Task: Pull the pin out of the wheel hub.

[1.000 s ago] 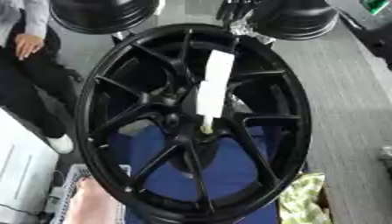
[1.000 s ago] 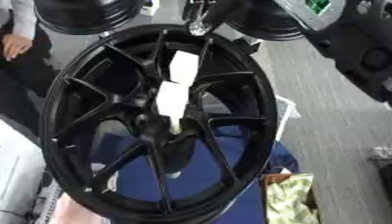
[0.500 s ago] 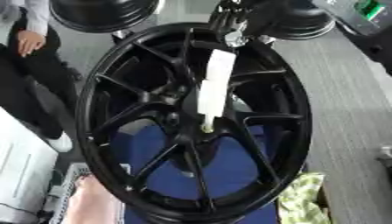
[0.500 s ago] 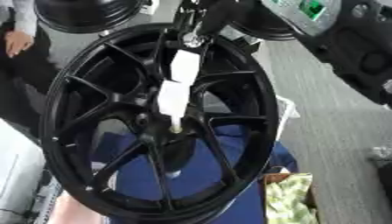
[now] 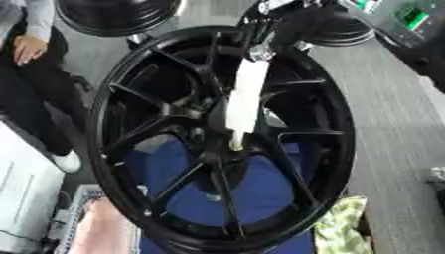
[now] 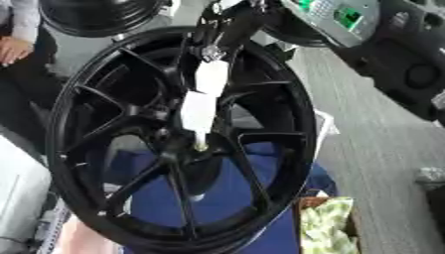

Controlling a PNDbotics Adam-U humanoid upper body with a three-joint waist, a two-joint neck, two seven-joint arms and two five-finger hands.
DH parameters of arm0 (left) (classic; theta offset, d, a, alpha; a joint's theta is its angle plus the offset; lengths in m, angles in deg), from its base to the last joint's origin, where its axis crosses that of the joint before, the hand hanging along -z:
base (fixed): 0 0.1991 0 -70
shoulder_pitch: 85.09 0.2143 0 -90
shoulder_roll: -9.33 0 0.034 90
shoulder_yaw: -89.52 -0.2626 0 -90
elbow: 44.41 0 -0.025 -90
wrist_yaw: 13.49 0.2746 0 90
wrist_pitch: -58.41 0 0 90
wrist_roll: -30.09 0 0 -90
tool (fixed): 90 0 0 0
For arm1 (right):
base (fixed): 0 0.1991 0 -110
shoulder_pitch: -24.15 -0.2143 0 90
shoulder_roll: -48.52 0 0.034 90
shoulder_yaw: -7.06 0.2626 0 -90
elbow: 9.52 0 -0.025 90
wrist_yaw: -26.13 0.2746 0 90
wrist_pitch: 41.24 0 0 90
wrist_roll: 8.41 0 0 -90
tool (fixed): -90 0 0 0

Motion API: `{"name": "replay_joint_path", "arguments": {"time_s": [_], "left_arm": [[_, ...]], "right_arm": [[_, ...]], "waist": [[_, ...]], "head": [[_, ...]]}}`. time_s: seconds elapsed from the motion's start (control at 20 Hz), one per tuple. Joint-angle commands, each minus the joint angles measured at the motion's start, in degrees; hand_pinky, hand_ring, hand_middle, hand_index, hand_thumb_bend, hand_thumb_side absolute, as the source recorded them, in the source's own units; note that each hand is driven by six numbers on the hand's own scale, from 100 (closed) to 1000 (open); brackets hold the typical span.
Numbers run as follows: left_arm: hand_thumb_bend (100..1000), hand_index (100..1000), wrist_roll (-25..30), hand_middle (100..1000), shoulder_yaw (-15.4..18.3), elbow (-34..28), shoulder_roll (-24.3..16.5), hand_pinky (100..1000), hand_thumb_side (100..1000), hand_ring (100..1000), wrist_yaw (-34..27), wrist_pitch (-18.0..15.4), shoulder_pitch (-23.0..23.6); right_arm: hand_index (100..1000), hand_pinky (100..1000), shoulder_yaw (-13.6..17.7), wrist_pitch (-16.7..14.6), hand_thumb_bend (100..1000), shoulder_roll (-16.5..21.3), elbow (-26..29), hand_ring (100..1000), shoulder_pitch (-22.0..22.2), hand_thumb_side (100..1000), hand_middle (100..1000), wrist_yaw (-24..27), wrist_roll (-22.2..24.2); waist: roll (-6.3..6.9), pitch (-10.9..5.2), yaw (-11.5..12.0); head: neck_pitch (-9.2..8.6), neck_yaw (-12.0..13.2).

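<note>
Left eye view, from its left edge: a person [image 5: 26,54] sits at the far left and touches nothing I need. Below that a pale box [image 5: 22,198] stands at the lower left. Moving inward, the black wheel [image 5: 113,163] fills most of my view, upright and tilted, with blue cloth [image 5: 252,193] showing through its spokes. At the middle of the wheel, the white pin [image 5: 246,101] is seated: its lower tip is in the hub [image 5: 228,149] and its body slants up toward the rim's top edge.

At the pin's upper end I have a dark hand [image 5: 265,34] reaching in from the top. By my reading it is the right one, since its arm leads off to the upper right. It sits right at the pin's top, but its fingers are open, not curled round the pin. My left hand shows nowhere.

Further right there is grey floor [image 5: 391,129], and a green-patterned cloth [image 5: 343,230] lies at the lower right.

As I judge it, the reach is done but the pull is not: the pin is not yet out, so securing the grip and drawing it out are left.
</note>
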Motion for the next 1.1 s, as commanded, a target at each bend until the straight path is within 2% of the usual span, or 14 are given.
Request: {"name": "replay_joint_path", "arguments": {"time_s": [0.05, 0.2, 0.3, 0.9, 1.1], "left_arm": [[507, 766, 0.0, 738, 0.41, -0.88, -1.87, 641, 733, 994, -0.01, 0.04, -0.44], [506, 766, 0.09, 738, 0.33, -0.88, -1.78, 641, 733, 995, -0.09, 0.09, -0.51], [506, 766, 0.12, 739, 0.31, -0.88, -1.76, 641, 734, 994, -0.12, 0.12, -0.46], [505, 766, 0.35, 739, 0.15, -0.88, -1.62, 641, 735, 995, -0.19, -0.11, -0.57], [505, 765, 0.44, 739, 0.16, -0.88, -1.57, 641, 735, 996, -0.21, -0.06, -0.43]], "right_arm": [[952, 928, 0.37, -0.22, 148, 1.4, -0.71, 904, -0.56, 727, 828, 0.12, 0.08], [963, 930, 0.13, -1.27, 237, 1.27, -0.99, 907, -0.44, 611, 820, 0.61, 0.08], [968, 932, -0.09, -1.63, 296, 1.24, -1.18, 917, -0.41, 587, 831, 0.19, 0.08], [983, 939, 0.21, -3.81, 297, 0.46, -4.08, 935, 0.1, 655, 859, -2.19, 0.08], [982, 934, 0.72, -4.21, 250, 0.2, -5.59, 929, 0.47, 701, 855, -2.99, 0.08]], "waist": [[-0.64, -1.22, -0.04], [-0.58, -1.33, -0.16], [-0.54, -1.46, -0.22], [-0.59, -1.58, -0.29], [-0.63, -1.42, -0.28]], "head": [[0.29, 0.08], [0.35, 0.07], [0.36, 0.08], [0.36, -0.51], [0.36, -0.58]]}}
